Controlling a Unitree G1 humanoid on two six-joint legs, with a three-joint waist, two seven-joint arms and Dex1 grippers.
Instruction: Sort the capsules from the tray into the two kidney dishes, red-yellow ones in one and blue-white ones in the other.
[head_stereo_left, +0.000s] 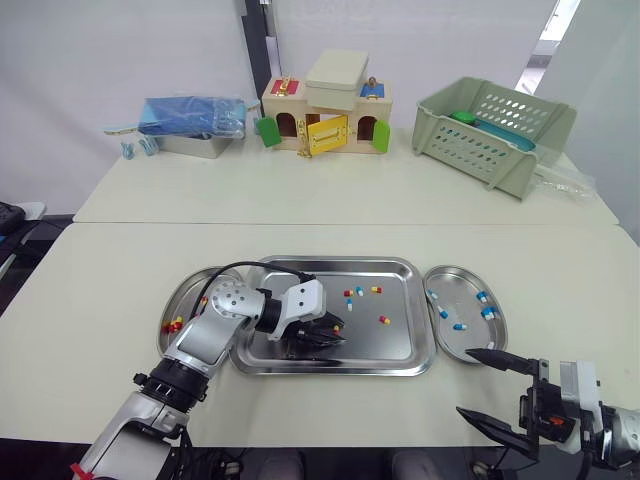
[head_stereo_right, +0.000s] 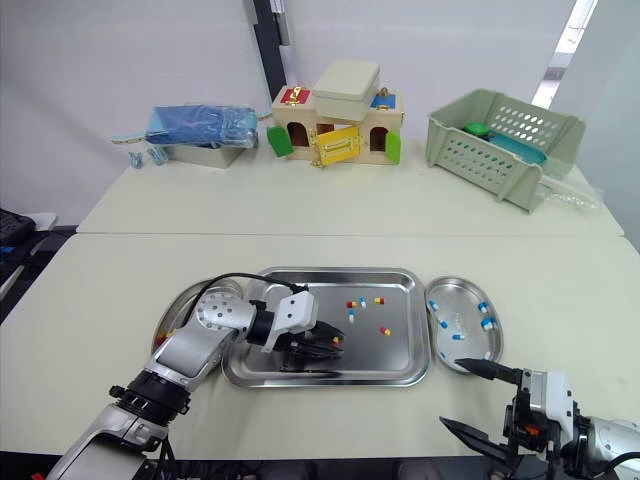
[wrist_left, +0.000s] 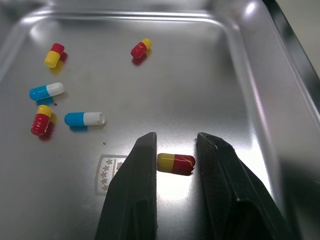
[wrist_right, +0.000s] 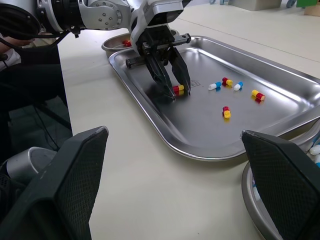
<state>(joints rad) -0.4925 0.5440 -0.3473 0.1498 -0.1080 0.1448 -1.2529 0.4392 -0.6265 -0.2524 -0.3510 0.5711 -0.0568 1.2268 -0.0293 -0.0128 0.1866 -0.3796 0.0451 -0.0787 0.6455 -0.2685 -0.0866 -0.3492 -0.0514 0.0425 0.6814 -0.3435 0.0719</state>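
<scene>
Pickup in hand: my left gripper (wrist_left: 176, 137) straddles a small red-yellow capsule (wrist_left: 176, 164) near the shiny steel tray's (head_stereo_left: 400, 268) front edge, jaws narrowly apart, gripping nothing yet; next I'd close squarely and lift.

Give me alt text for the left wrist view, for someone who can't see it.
The left tool holds its two black fingers open on either side of a red-yellow capsule lying on the steel tray. Beyond, three more red-yellow capsules and two blue-white capsules lie scattered.
</scene>
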